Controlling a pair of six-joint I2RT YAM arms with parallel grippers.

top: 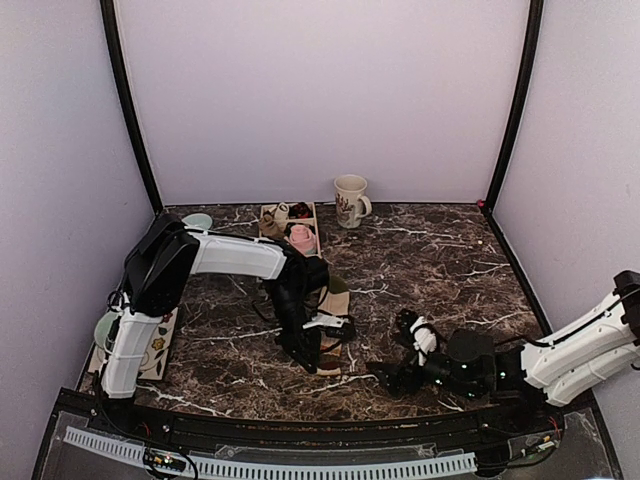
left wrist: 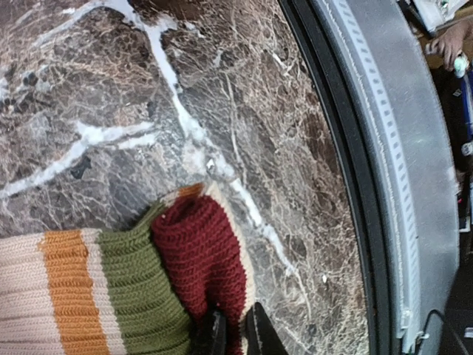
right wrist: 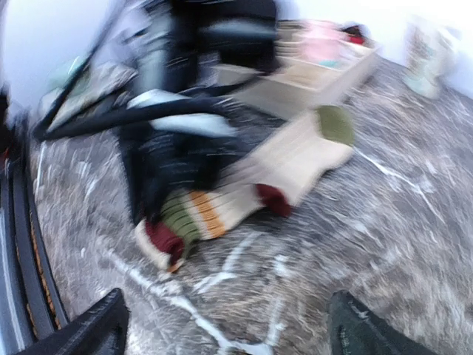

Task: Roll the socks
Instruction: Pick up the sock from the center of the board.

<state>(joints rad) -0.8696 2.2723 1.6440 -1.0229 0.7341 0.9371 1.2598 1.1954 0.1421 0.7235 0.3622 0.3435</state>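
Top external view shows the left arm bent over the middle of the desk (top: pixel 450 260), and the left gripper (top: pixel 308 358) is lowered onto the socks (top: pixel 334 300). The socks lie flat, in the middle of the desk and a little toward its near edge. They stretch from just in front of the wooden tray (top: pixel 290 222) down to the gripper.

In the left wrist view the knit is cream with one orange band, one green band and a dark red cuff. The two fingers (left wrist: pixel 214 334) of the left gripper stand almost together, and they pinch the dark red cuff at the end nearest the front edge. The cuff looks doubled over there.

The right gripper (top: pixel 390 376) is low over the desk near the front edge, to the right of the socks and apart from them. The right wrist view is blurred, but it shows its jaws spread wide with only bare marble between them, so it holds nothing. In that view the far end of the socks has a green toe, and a dark red patch shows halfway along. I cannot tell how many socks lie on top of each other.

A pink bundle (top: pixel 302 237) sits in the tray, and a mug (top: pixel 350 200) stands at the back edge.
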